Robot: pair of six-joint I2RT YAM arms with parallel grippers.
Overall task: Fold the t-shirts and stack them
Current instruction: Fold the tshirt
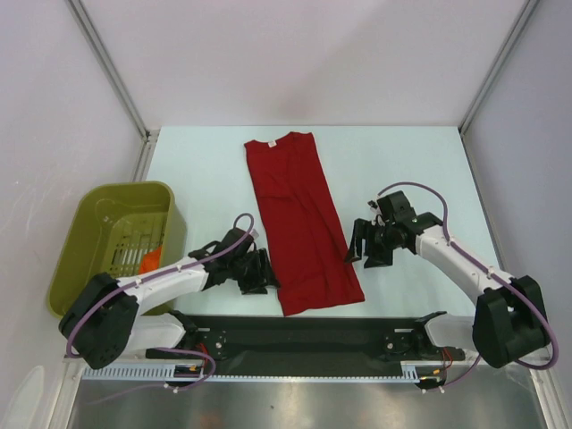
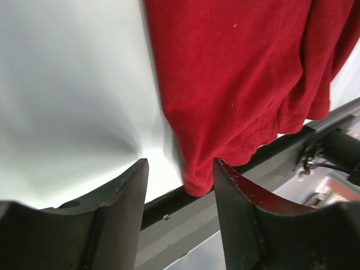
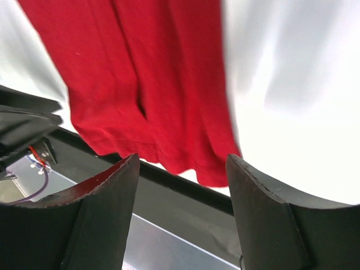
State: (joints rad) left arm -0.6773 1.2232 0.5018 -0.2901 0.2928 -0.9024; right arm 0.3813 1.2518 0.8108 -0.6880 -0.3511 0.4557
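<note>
One dark red t-shirt lies on the white table, folded lengthwise into a long strip, collar at the far end and hem near the front edge. My left gripper hovers just left of the hem's near-left corner, jaws open and empty; in the left wrist view that corner of the t-shirt shows between the fingers. My right gripper is open and empty just right of the strip. In the right wrist view the t-shirt hem lies beyond the fingers.
An olive-green basket stands at the left, with something orange inside. A black rail runs along the table's front edge under the hem. Bare white table surrounds the shirt.
</note>
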